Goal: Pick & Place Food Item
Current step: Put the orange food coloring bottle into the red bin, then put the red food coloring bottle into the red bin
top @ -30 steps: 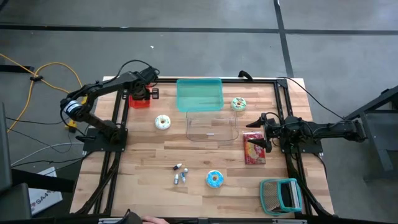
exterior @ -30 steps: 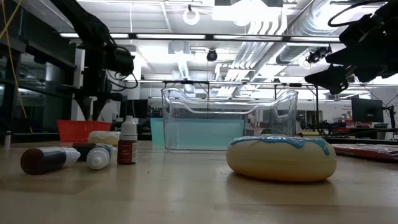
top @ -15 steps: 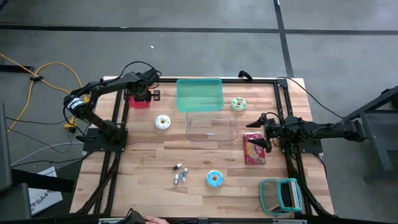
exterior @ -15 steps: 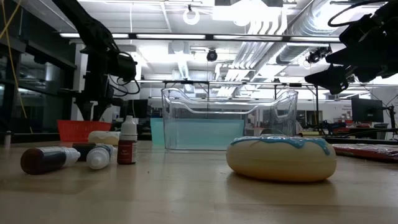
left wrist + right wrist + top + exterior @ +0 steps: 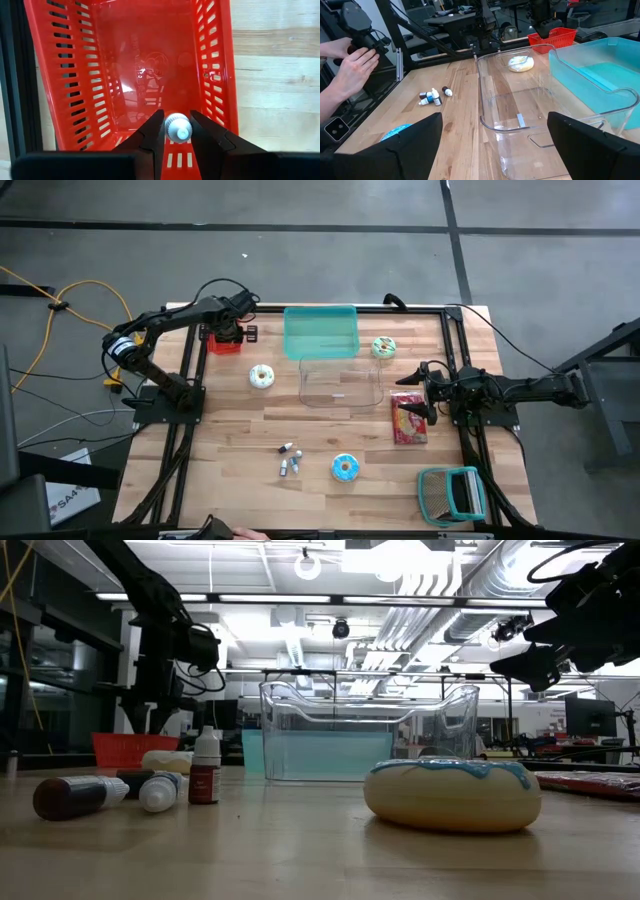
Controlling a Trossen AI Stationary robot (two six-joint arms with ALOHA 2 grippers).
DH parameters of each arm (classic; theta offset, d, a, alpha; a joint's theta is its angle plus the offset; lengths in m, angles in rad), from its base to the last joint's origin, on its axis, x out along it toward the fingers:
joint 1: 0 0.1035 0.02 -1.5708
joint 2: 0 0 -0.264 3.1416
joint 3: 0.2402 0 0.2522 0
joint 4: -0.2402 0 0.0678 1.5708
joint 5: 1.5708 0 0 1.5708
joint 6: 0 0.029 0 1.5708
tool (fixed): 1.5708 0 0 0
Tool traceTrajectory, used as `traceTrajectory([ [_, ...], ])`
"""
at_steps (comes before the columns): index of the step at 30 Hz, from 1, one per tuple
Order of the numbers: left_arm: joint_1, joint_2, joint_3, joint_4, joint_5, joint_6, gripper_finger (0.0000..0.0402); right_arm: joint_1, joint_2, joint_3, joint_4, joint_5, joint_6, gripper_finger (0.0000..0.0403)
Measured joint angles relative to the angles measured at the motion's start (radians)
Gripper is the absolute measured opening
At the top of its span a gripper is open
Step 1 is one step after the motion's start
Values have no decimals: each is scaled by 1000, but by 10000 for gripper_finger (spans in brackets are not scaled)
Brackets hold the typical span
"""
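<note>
The left gripper (image 5: pixel 177 131) is over the red basket (image 5: pixel 80 85) at the table's far left corner, its fingers (image 5: pixel 152 135) pinched on a small white-capped bottle (image 5: pixel 178 127) held above the basket floor; the basket looks bare inside otherwise. The right gripper (image 5: pixel 490 145) is spread wide with nothing in it, hovering near the right edge next to a red packet (image 5: pixel 408 418). In the middle there's a clear tub (image 5: pixel 340 384), nothing inside that I can see, and touching its far side a teal bin (image 5: pixel 321 332), also looking bare. Out on the wood table (image 5: pixel 320 440): a white donut (image 5: pixel 262 376) just beside the tub's left, a green-frosted donut (image 5: pixel 383 346) right of the bin, a blue-frosted donut (image 5: pixel 345 468) up front, and a few little bottles (image 5: pixel 288 459) lying near it. A teal wire basket (image 5: pixel 452 492) sits in the near right corner. Behind it all is an open workshop with ceiling lights and ducts, and a person's hand (image 5: pixel 350 70) rests on some gear off the table edge.
</note>
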Motion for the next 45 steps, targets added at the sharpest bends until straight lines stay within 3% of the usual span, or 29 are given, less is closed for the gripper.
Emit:
traceTrajectory([
  [9, 0, 0, 0, -1, 0, 0, 115, 0, 0, 0, 0, 0, 0, 350],
  [22, 0, -5, 0, -1, -1, 0, 118, 0, 0, 0, 0, 0, 0, 350],
  [35, 31, -174, 0, 0, 0, 35, 118, 0, 0, 0, 0, 0, 0, 350],
  [45, -17, -182, 0, 6, 35, 76, 118, 0, 0, 0, 0, 0, 0, 350],
])
